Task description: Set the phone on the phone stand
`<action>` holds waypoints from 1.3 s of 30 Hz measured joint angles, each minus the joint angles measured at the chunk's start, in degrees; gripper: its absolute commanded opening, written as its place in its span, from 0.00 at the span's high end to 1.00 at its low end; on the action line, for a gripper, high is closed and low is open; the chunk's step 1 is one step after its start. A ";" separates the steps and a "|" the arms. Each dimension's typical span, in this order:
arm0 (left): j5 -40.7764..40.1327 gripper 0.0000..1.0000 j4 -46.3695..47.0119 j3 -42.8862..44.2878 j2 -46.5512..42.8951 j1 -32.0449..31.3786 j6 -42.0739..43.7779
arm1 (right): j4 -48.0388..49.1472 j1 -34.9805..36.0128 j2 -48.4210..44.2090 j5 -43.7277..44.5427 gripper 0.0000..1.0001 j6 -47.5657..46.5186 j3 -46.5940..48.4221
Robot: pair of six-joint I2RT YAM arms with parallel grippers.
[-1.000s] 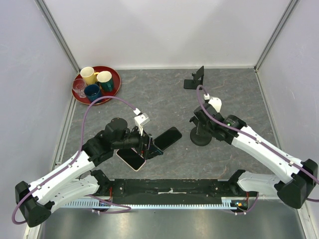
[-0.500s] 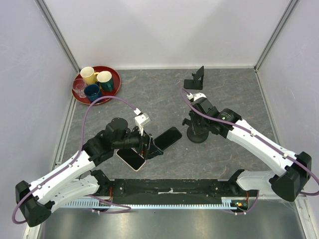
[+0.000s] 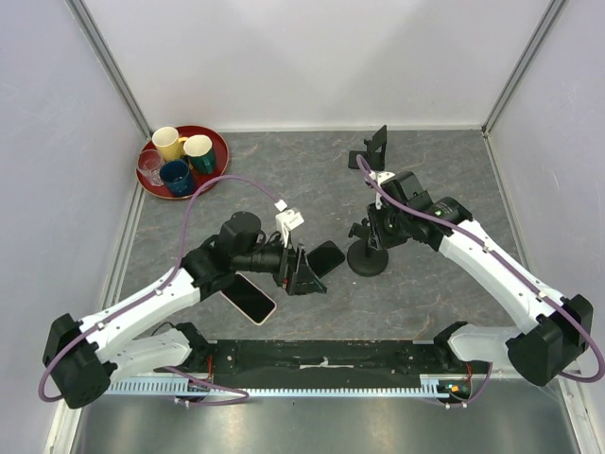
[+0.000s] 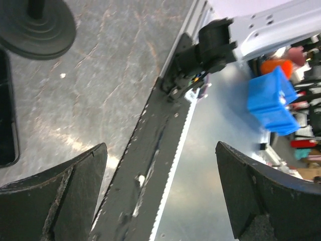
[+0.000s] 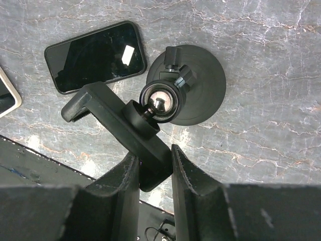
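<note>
White-shelled arms (image 3: 137,312), black at joints; looping purple cables (image 3: 194,200); scuffed matte-black claw fingers (image 4: 60,201)

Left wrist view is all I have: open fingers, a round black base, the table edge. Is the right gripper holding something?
Observer: Yes. The right gripper is shut on the clamp arm of the round-base mount.
Operator: Where is the phone stand?
Observer: The phone stand sits at the far side of the table, with nothing on it.
Operator: Is there any phone that I cannot see?
Observer: A light-cased phone lies flat, partly under the left arm.
</note>
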 measured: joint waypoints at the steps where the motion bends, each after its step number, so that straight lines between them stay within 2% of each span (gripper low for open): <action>1: 1.20 0.05 1.88 0.52 1.51 0.00 -2.12 | 0.09 -0.66 -0.11 -0.55 0.60 -0.09 -0.24; 3: 2.19 0.05 5.16 1.07 3.02 0.00 -5.01 | 0.22 -1.51 -0.39 -1.01 0.52 -0.22 -0.70; 4: 2.71 0.05 6.60 1.51 3.65 0.00 -6.43 | 0.20 -1.75 -0.50 -0.92 0.43 -0.22 -0.83; 12: 4.28 0.05 17.73 5.86 12.11 0.00 -17.11 | -0.52 -2.12 -1.44 0.92 0.19 0.66 -0.83; 17: 3.19 0.05 19.21 8.26 18.21 0.00 -21.46 | -0.79 -2.12 -4.66 0.76 0.08 2.89 -0.83; 22: 2.40 0.06 16.65 15.78 24.55 0.04 -21.40 | -0.09 -2.12 -9.53 1.07 0.07 7.19 -1.84; 26: 2.71 0.08 15.50 21.77 29.46 0.83 -19.74 | 2.89 -2.12 -14.23 0.35 0.07 12.70 -6.67; 32: 2.82 0.10 14.43 22.14 33.79 2.84 -18.51 | 6.88 -2.12 -19.80 -0.02 0.08 19.47 -12.72; 39: 3.34 0.13 14.23 22.25 37.68 2.99 -17.66 | 9.42 -2.12 -22.93 -0.07 0.10 22.36 -15.47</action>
